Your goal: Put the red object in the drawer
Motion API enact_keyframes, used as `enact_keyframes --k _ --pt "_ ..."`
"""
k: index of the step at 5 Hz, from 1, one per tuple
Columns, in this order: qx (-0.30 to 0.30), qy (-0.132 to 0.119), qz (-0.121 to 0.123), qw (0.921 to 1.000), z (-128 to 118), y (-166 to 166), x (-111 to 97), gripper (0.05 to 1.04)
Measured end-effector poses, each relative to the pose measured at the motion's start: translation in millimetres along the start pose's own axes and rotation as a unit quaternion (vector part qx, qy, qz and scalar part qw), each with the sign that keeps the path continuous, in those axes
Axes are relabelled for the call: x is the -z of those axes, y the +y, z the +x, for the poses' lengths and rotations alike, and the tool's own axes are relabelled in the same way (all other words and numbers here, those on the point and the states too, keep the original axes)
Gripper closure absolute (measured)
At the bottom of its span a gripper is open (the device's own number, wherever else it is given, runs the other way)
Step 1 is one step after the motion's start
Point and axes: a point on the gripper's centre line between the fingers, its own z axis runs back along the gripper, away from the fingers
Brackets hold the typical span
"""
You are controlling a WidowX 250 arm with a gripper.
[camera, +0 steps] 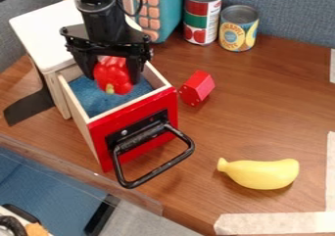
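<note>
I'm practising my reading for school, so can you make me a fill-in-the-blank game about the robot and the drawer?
1. The gripper holds a toy pepper that is mostly the colour ____.
2. The open drawer has a handle that is the colour ____.
3. The yellow toy fruit on the table is a ____.
4. The number of cans at the back is ____.

Missing words: red; black; banana; two.

- Red pepper (112, 76): glossy, smooth, plastic-looking
- Drawer (76, 116): matt pale wood; its red front (100, 139) smooth, with a slight sheen
- Handle (157, 170): smooth black metal, by its look
- Lining (105, 98): blue, cloth-like
- Table (268, 112): smooth wood grain, faint sheen
- Banana (263, 174): smooth, plastic-looking
- Tape (275, 223): matt, papery
</note>
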Motion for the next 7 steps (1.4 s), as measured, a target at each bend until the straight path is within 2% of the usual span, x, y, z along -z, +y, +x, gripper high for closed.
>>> enact_keyframes --k 1,2,3,4,5,7 --pt "0.012 0.002 0.008 0.9999 -1 -1 -1 0.079" --pt "0.017 0.002 0.015 0.9997 -4 -2 -11 0.083" --pt "0.031 -0.016 0.017 0.9992 -8 -11 -30 0.084" --pt "0.058 -0.031 0.008 0.9978 -14 -28 -47 0.084" --pt "0.081 -0.023 -0.018 0.9963 -26 -47 -49 0.084" --pt "0.161 -0.001 -0.034 0.9863 -62 -102 -44 0.083"
